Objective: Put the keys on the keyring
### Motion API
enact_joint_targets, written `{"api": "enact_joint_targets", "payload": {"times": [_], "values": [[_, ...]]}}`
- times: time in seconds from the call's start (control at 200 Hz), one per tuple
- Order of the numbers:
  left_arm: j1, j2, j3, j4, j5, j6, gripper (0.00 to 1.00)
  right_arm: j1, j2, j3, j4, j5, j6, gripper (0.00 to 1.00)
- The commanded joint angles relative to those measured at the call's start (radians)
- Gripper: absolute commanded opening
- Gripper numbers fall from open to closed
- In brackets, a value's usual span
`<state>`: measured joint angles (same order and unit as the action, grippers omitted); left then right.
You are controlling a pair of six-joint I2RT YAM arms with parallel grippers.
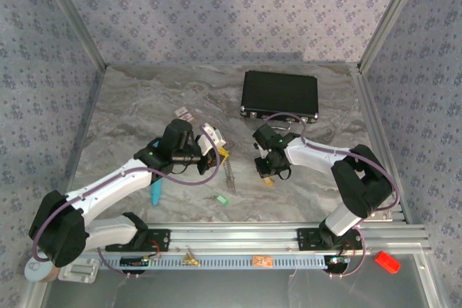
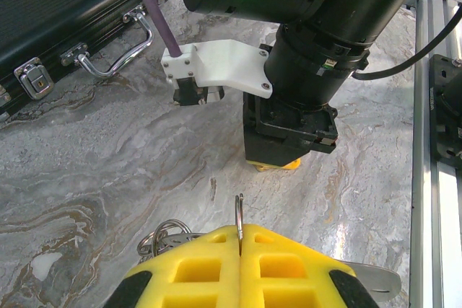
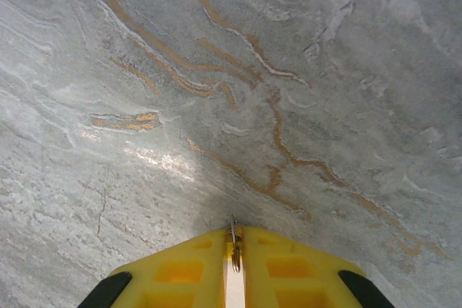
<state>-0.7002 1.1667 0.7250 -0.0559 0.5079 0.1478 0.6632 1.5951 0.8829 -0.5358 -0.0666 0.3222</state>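
Between the yellow pads of the left pincer (image 2: 240,234), which was clenched, the keyring (image 2: 238,210) stood edge-on as a thin upright wire. A long metal piece lay on the counter below that grip. Facing it and well apart, the right pincer (image 3: 232,236) was part open around a small metal loop (image 3: 235,257). Whether that loop belonged to the gold-headed key could not be told. The green-headed key (image 1: 221,198) lay loose near the near edge of the counter, between the two arms.

Risks, as judged:
- **Slipping:** the left grip held only thin wire at the very pad tips, so a slight sideways push could twist the ring out of line or let it slip free.
- **Collision:** the two pincers were well apart, but the pads might collide before the loop met the ring's opening.
- **Hard pickup:** the flat green key, lying on a hard, smooth surface, would likely be awkward to lift.

Further out:
- A black case (image 1: 280,94) lay towards the far right corner.
- A red-and-white card (image 1: 184,113) lay left of centre.
- A teal pen (image 1: 156,192) lay under the left arm.

The counter was grey marbled stone-look sheet with tan veins, and it showed glare. Lilac patterned walls (image 1: 216,5) enclosed three sides, and an aluminium rail (image 1: 289,236) ran along the near edge.
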Motion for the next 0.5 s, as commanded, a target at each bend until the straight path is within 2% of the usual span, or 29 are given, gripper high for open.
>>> {"api": "enact_joint_targets", "payload": {"times": [0.0, 0.27, 0.495], "values": [[0.006, -0.015, 0.005, 0.030, 0.019, 0.010, 0.00, 0.006, 0.002, 0.024, -0.035, 0.016, -0.002, 0.14], [0.007, -0.015, 0.004, 0.030, 0.021, 0.009, 0.00, 0.008, 0.003, 0.029, -0.039, 0.021, -0.007, 0.10], [0.007, -0.015, 0.003, 0.030, 0.021, 0.007, 0.00, 0.018, -0.018, 0.030, -0.044, 0.038, -0.018, 0.00]]}}
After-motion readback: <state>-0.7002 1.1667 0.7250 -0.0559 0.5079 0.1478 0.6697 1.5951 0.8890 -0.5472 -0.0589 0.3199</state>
